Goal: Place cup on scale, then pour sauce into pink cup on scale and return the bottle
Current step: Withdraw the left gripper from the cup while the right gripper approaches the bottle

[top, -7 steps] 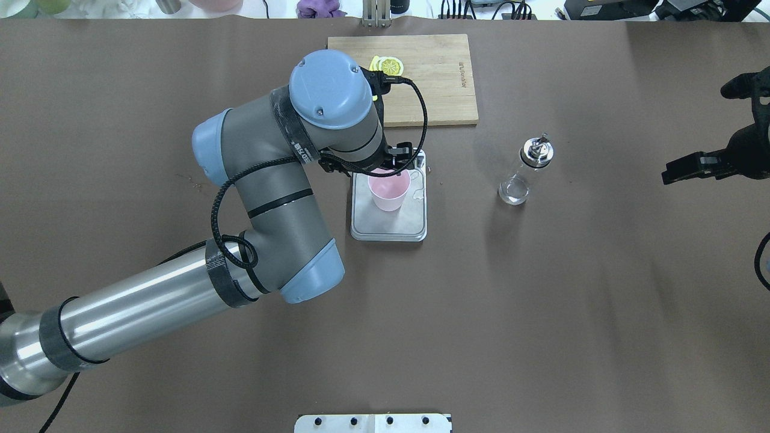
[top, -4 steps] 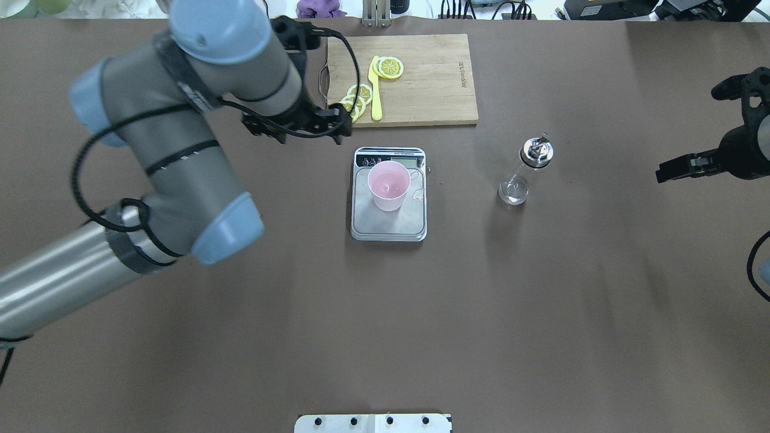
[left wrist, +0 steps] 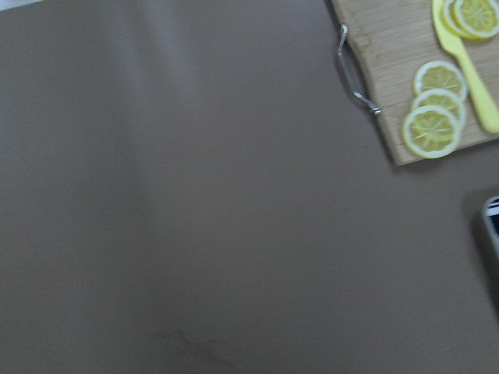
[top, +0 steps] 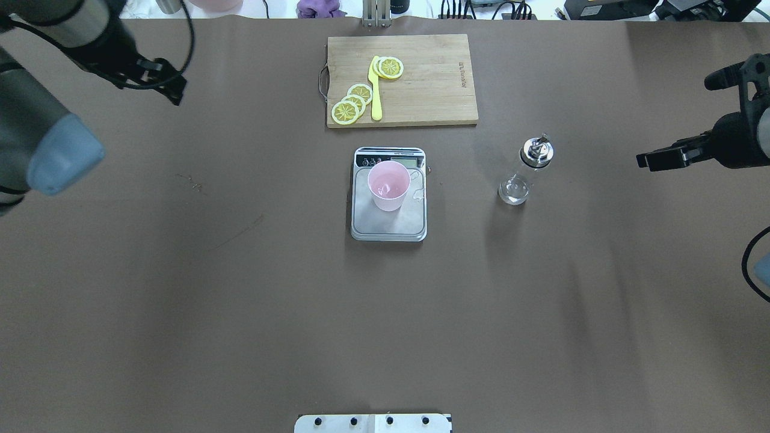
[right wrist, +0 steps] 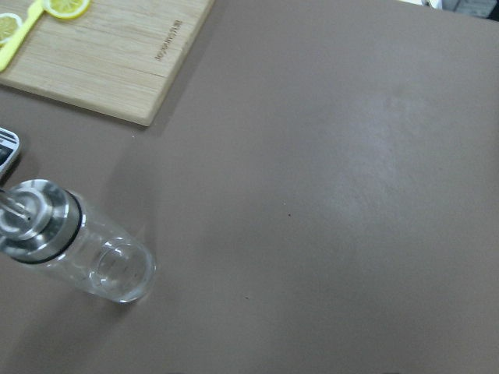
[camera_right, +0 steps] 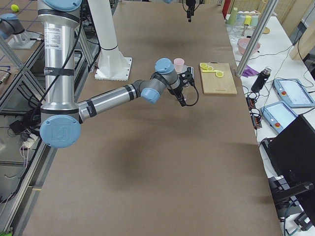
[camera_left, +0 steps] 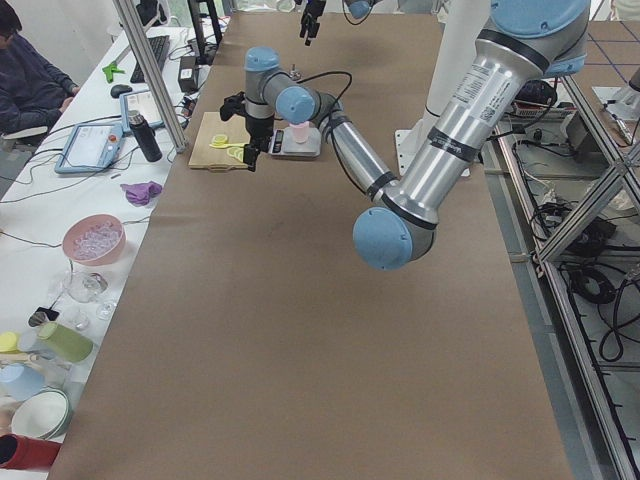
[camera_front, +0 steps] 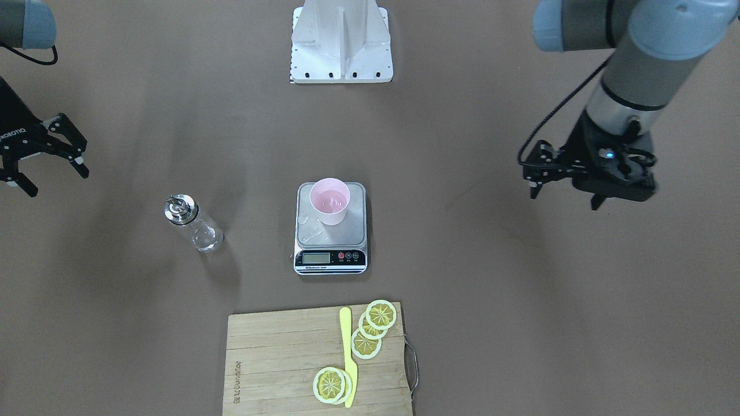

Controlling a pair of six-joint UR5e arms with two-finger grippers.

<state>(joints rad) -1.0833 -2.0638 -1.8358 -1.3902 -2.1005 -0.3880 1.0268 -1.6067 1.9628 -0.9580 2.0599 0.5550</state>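
Observation:
The pale pink cup (top: 388,185) stands upright on the silver scale (top: 385,230), also in the front view: cup (camera_front: 329,200), scale (camera_front: 354,229). The clear glass bottle (top: 522,175) with its metal pourer cap stands on the table to the right of the scale; it shows in the front view (camera_front: 192,225) and close in the right wrist view (right wrist: 72,251). My left gripper (top: 168,81) (camera_front: 566,193) is open and empty, far left of the scale. My right gripper (top: 677,123) (camera_front: 55,179) is open and empty, right of the bottle.
A wooden cutting board (top: 430,90) (camera_front: 272,358) with lemon slices and a yellow knife lies behind the scale. The robot's base plate (top: 373,423) sits at the near table edge. A small clear wet patch shows on the scale beside the cup.
My left gripper has left the cup on the scale, and its arm has swung far to the left. My right gripper has moved a little towards the bottle.

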